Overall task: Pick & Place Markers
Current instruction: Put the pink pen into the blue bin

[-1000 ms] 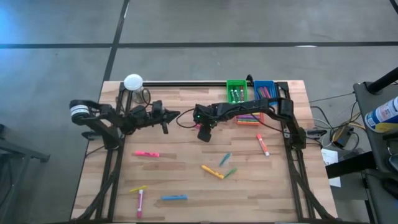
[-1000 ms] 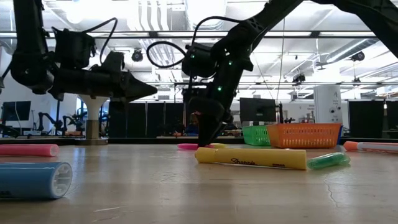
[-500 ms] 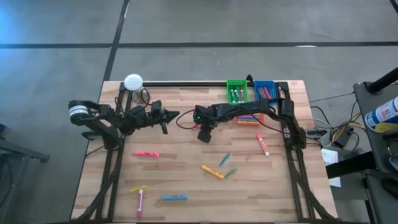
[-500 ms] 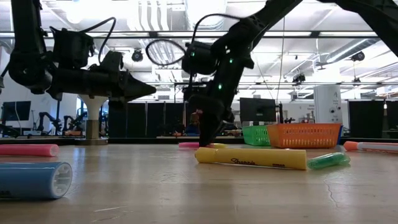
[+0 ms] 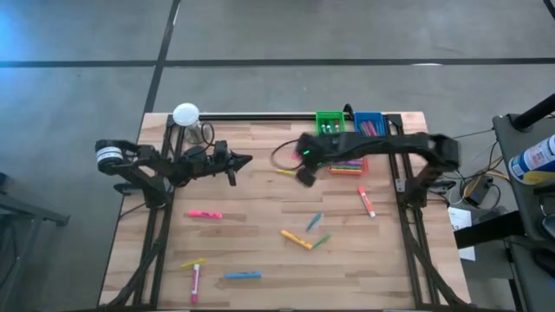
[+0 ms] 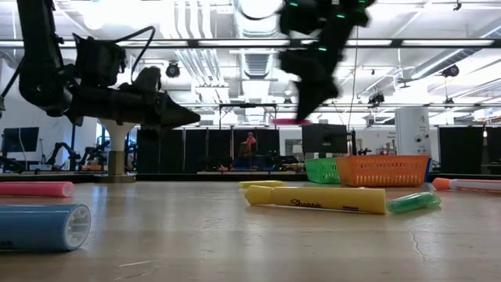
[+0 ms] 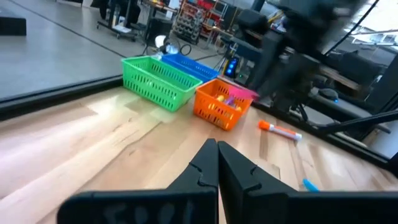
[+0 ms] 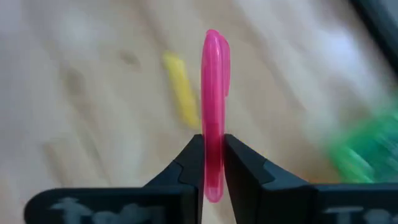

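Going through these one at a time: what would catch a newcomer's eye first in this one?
First, the right gripper lifted above the middle of the table, shut on a pink marker that sticks out past its fingertips. Next, the loose markers scattered over the near half of the wooden table, with the green bin, blue bin and orange bin clustered at the far right. The left gripper waits shut and empty above the table's left.

The pale wood-plank surface carried three small bins at about one o'clock: a green bin, a blue bin and an orange bin. Loose markers lay scattered: a pink marker at nine, a blue marker at seven, a yellow marker near five, and a red-capped marker at three.
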